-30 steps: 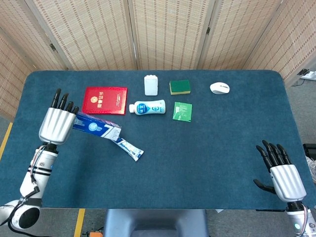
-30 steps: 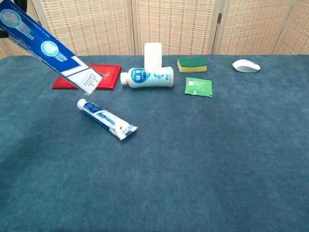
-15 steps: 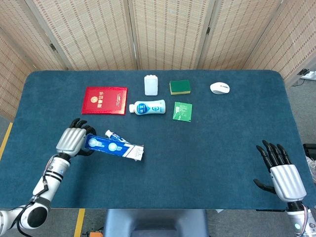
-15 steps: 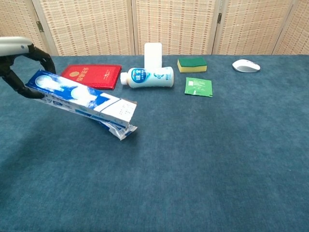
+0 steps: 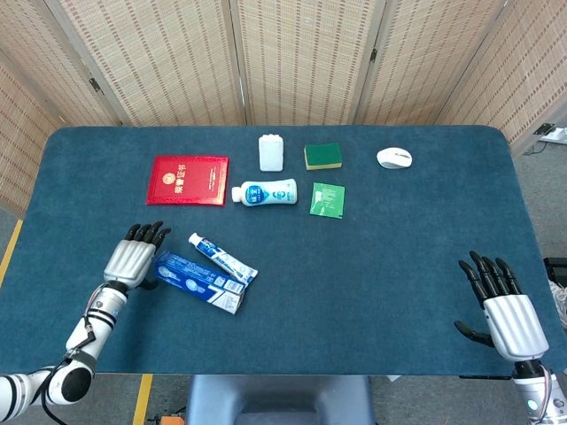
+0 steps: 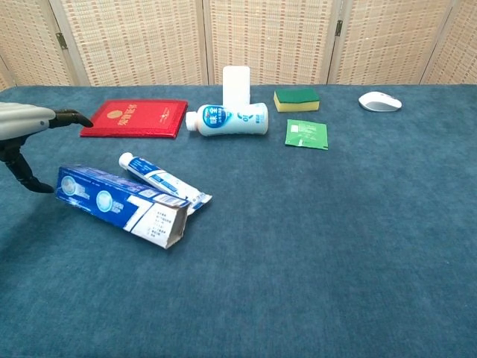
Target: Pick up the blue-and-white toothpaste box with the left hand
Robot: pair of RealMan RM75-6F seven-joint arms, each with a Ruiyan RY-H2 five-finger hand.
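Note:
The blue-and-white toothpaste box (image 5: 199, 282) lies flat on the blue table, angled, with its open flap end toward the front; the chest view shows the box (image 6: 119, 205) resting on the cloth. A toothpaste tube (image 5: 221, 258) lies just behind it, touching near the flap end. My left hand (image 5: 133, 258) is at the box's left end with fingers stretched out and holding nothing; in the chest view the left hand (image 6: 22, 127) has its thumb close to the box's end. My right hand (image 5: 500, 312) rests open at the front right, far from the box.
At the back lie a red booklet (image 5: 188, 180), a lying white bottle (image 5: 264, 192), an upright white container (image 5: 271, 151), a green sponge (image 5: 322, 156), a green sachet (image 5: 328, 198) and a white mouse (image 5: 394, 158). The table's left edge (image 5: 35, 230) is near my left hand.
The left hand brought the box down from the air onto the table beside the tube and let it go. The right hand has not moved.

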